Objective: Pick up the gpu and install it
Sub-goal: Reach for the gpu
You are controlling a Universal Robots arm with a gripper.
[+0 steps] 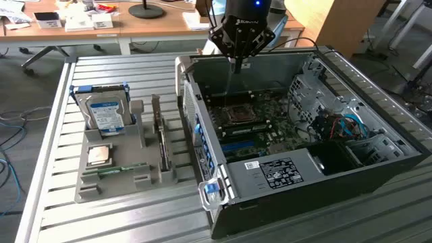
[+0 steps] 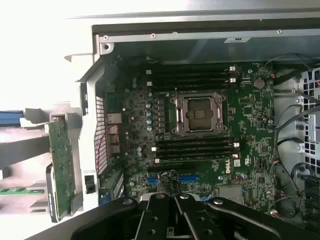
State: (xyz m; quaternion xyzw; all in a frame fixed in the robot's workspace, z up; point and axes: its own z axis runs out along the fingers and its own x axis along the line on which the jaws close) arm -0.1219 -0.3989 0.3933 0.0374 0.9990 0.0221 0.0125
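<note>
Your gripper (image 1: 236, 63) hangs over the far end of the open computer case (image 1: 337, 195). Its fingers are pressed together and there is nothing between them. In the wrist view the gripper (image 2: 175, 212) looks straight down at the motherboard (image 2: 200, 150), with the bare processor socket (image 2: 199, 114) near the middle.

The graphics card (image 1: 161, 136) is not in the case. It stands on its long edge in the gray holder (image 1: 135, 174), just beside the case's outer wall, on the exterior view's left. The wrist view catches it too, as a green board (image 2: 61, 165) outside the case wall. The same holder carries the hard drive (image 1: 106, 114), a processor chip (image 1: 99, 154) and the memory stick (image 1: 121, 169) (none of these are your concern here).

As for progress, you are at the very start, judging by how things lie:
- The card is not yet picked up, and it is well apart from the gripper.
- The blue slot (image 2: 189, 178) on the motherboard looks empty.

So the whole job is left: the grasp, the carry over the case wall, and the seating in a slot. The holder and case sit on a slatted table (image 1: 101, 217).
</note>
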